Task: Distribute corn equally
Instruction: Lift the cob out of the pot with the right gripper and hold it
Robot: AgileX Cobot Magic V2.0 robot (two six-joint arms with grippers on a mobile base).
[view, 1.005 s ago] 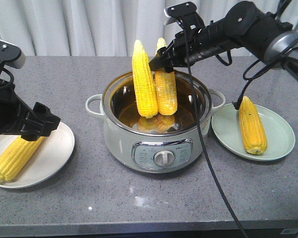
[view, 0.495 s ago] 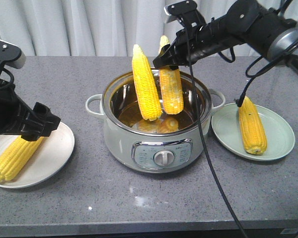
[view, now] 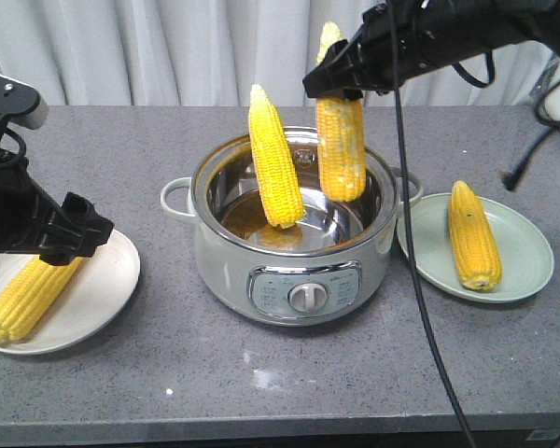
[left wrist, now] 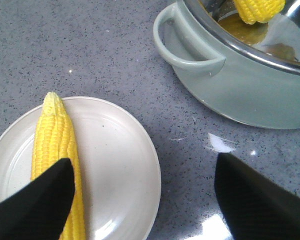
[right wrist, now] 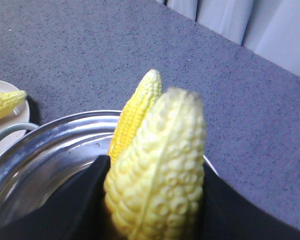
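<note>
My right gripper [view: 341, 82] is shut on a pale-patched corn cob [view: 342, 149] that hangs upright, its lower end level with the rim of the grey-green pot [view: 226, 266]. The right wrist view shows this cob [right wrist: 162, 165] pinched between the black fingers [right wrist: 85, 195]. Another corn cob [view: 274, 163] leans upright inside the pot. On the white plate [view: 107, 280] at the left lies one cob [view: 26, 297], and my left gripper [view: 75, 233] hovers open over it [left wrist: 57, 132]. The green plate [view: 527, 257] at the right carries one more cob [view: 473, 233].
The pot has side handles [left wrist: 187, 47] and a front dial [view: 307, 297]. A black cable [view: 420, 280] hangs from the right arm across the pot's right side to the table's front edge. Curtains close off the back.
My right gripper has risen and shifted slightly right, lifting its cob from the pot's bottom to rim height. The left arm and the cobs on the plates have not moved.
</note>
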